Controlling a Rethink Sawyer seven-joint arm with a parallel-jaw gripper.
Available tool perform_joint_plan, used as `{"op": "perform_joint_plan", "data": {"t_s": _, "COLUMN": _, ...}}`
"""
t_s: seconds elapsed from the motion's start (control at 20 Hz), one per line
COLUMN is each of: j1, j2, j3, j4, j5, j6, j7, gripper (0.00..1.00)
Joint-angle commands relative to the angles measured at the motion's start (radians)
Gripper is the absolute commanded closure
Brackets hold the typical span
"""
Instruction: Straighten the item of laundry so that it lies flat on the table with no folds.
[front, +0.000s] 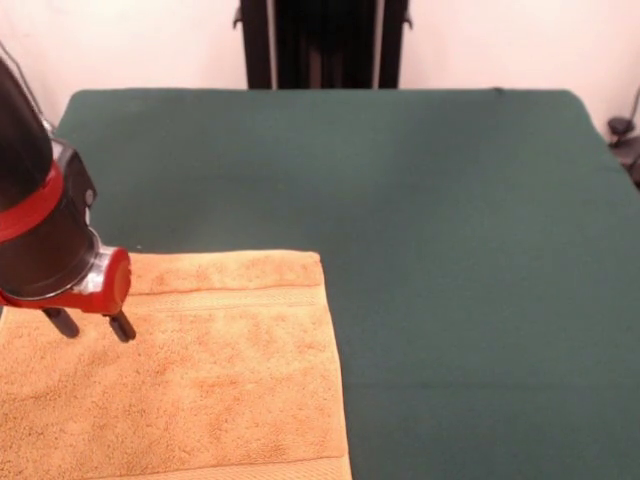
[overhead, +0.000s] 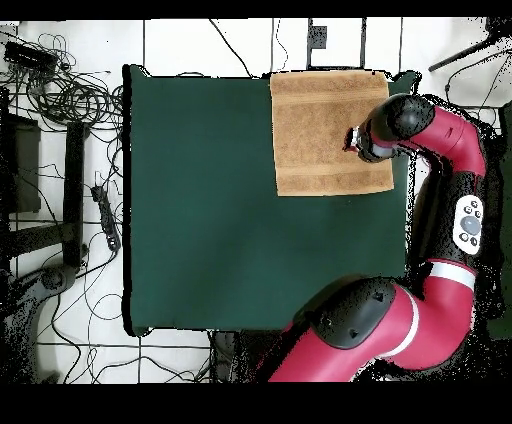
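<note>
The item of laundry (front: 200, 370) is an orange-tan towel spread flat at the near left of the table (front: 450, 250), with a woven band visible near its far edge and another near its front edge. From overhead the towel (overhead: 325, 130) fills the table's (overhead: 200, 200) top right corner, and no folds show. My gripper (front: 92, 325) hovers over the towel's left part, close to the cloth, open with nothing between its two dark fingers. In the overhead view the gripper (overhead: 352, 138) is over the towel's right side.
The arm's red links (overhead: 450, 150) curve along the table's right edge in the overhead view. Cables and equipment (overhead: 60, 90) lie on the floor to the left of the table. A black stand (front: 320, 45) rises behind the far edge.
</note>
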Motion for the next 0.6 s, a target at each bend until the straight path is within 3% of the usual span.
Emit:
{"op": "perform_joint_plan", "data": {"t_s": 0.05, "j1": 0.029, "j2": 0.029, "j3": 0.035, "j4": 0.212, "j5": 0.003, "j6": -0.103, "j7": -0.132, "gripper": 0.0}}
{"op": "perform_joint_plan", "data": {"t_s": 0.6, "j1": 0.017, "j2": 0.014, "j3": 0.042, "j4": 0.302, "j5": 0.002, "j6": -0.16, "j7": -0.149, "gripper": 0.0}}
